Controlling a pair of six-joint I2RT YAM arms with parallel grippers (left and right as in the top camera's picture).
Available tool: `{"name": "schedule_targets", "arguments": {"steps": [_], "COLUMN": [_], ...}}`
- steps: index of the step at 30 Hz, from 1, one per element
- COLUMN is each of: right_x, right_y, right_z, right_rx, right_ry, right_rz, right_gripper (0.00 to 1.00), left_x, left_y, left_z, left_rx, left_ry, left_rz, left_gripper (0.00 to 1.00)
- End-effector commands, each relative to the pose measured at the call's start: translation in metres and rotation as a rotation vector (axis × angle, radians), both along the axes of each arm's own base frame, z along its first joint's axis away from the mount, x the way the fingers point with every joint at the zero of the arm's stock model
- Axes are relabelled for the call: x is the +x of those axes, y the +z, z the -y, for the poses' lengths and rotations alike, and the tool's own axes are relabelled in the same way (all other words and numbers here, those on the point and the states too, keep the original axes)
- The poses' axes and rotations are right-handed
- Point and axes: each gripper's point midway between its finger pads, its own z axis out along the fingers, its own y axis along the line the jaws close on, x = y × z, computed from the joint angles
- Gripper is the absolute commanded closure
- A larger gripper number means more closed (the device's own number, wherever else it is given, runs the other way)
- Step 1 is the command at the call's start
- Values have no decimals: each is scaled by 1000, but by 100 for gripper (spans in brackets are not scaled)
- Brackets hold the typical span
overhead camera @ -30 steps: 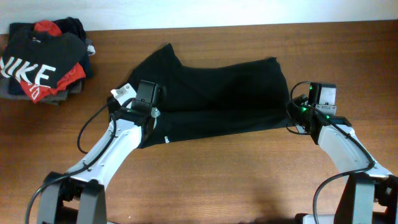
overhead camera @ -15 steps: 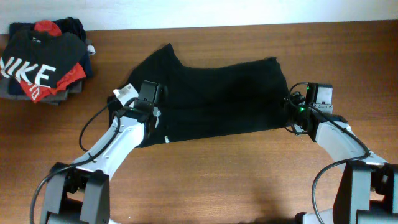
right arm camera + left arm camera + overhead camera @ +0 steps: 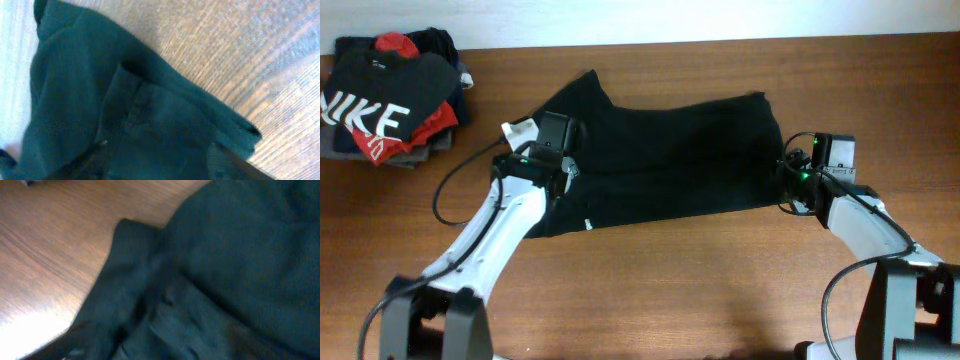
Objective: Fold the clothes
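- Overhead: the plain black short-sleeved T-shirt of thin soft fabric (image 3: 670, 150) lay spread across the middle of the brown wooden table (image 3: 720, 290), doubled over along its length, with a sleeve poking out at the far left.
- The left gripper (image 3: 560, 160) sat over the shirt's left end and the right gripper (image 3: 788, 183) at its right edge. From above I could not tell whether either pincer was spread or pinching cloth.
- A stack of folded garments, topped by a black shirt with large white letters (image 3: 385, 105), sat in the far left corner, well apart from the work.
- Left wrist: dark wrinkled cloth and a patch of bare wood showed. The fingertips were only a blur at the near edge, so the pincer's state stayed unknown.
- Right wrist: the shirt's layered edge and a corner lay on the wood. A dark shape at the near right might have been a finger, but I could not tell the state here either.
- Handling, as a judgement: the shirt looked light, limp and easily creased, likely to sag and drag on the wood rather than hold shape. It would be best taken at its two end edges, pinching both layers together, and lifted evenly.
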Motion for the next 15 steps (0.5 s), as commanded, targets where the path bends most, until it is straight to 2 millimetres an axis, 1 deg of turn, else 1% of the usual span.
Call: {"name": "schedule_targets", "arguments": {"steps": [1, 2, 3, 5, 6, 8, 9, 11, 15], "right_x": [7, 6, 6, 3, 0, -5, -7, -12, -28], "right_y": [30, 31, 32, 33, 30, 26, 25, 22, 11], "right_z": [-16, -22, -28, -37, -38, -37, -37, -38, -39], "right_rx": [44, 69, 101, 143, 148, 146, 145, 151, 165], "right_ry": [82, 100, 122, 151, 151, 144, 141, 140, 134], "right_rz": [81, 84, 86, 80, 63, 38, 27, 3, -77], "right_gripper": [46, 50, 53, 55, 54, 54, 54, 53, 53], "left_x": [-8, -13, -20, -29, -32, -33, -32, -30, -28], "left_y": [17, 13, 8, 1, -3, -8, -12, -19, -39], "left_z": [32, 41, 49, 59, 61, 61, 61, 56, 38], "left_rx": [-185, -229, -276, -330, -342, -337, -335, -313, -270], "left_ry": [-120, -144, -166, -189, -192, -189, -186, -171, -115], "left_rz": [-28, -57, -95, -149, -173, -188, -197, -208, -254], "left_gripper": [55, 60, 63, 63, 61, 54, 50, 42, 39]}}
